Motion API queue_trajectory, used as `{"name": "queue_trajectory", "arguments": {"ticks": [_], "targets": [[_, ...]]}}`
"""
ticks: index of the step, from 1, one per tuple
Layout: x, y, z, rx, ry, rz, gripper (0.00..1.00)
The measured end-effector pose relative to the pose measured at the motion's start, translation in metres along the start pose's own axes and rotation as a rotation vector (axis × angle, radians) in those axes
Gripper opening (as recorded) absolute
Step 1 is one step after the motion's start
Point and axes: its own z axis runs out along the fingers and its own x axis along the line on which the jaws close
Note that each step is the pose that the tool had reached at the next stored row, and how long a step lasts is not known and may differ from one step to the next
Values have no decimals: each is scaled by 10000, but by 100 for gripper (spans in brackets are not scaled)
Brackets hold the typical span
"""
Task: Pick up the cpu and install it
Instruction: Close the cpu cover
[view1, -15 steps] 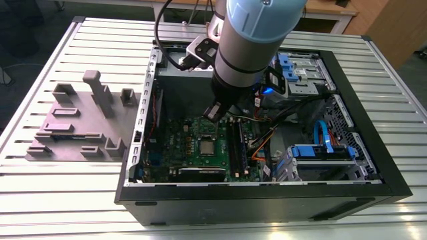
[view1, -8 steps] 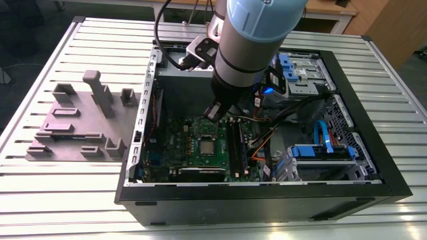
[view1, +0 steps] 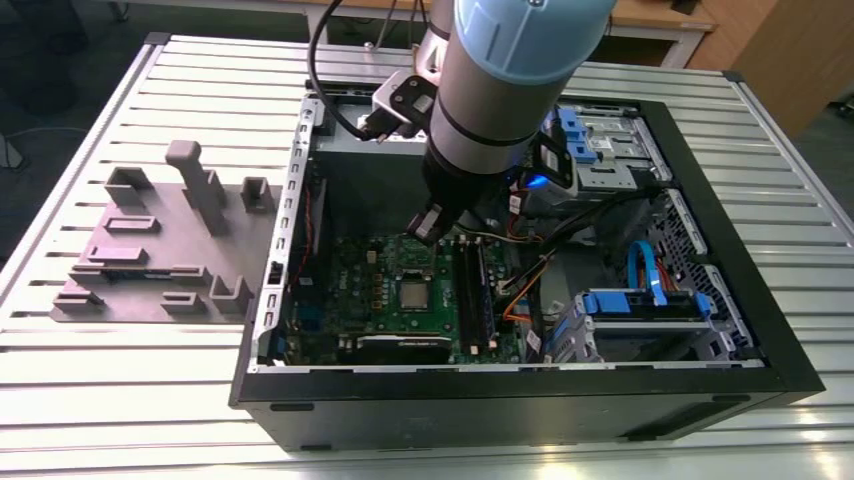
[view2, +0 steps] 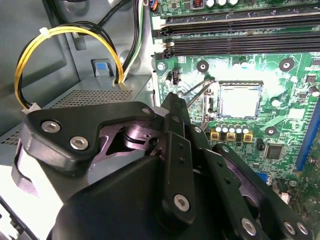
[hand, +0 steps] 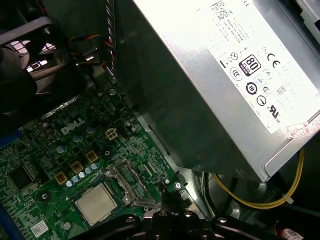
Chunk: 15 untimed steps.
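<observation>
Note the cpu (view1: 416, 293) (view2: 240, 100) (hand: 96, 203), lying flat with its silver top up in the socket at the middle of the green motherboard (view1: 350, 285), inside the open computer case (view1: 534, 405) on the slatted worktop (view1: 134, 400). Observe the gripper (view1: 427, 228) (view2: 172, 100) (hand: 169, 192) reaching down into the case near the socket, apart from the cpu, with jaws closed on nothing. Compare the silver power supply (hand: 225, 75) and yellow wires (view2: 30, 65) alongside. See the grey moulded fixture (view1: 147, 250) on the worktop at the exterior view's left, beside the case
</observation>
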Motion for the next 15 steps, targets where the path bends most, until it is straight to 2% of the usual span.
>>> {"name": "queue_trajectory", "arguments": {"ticks": [15], "targets": [[11, -7, -20, 0, -1, -1, 11]]}}
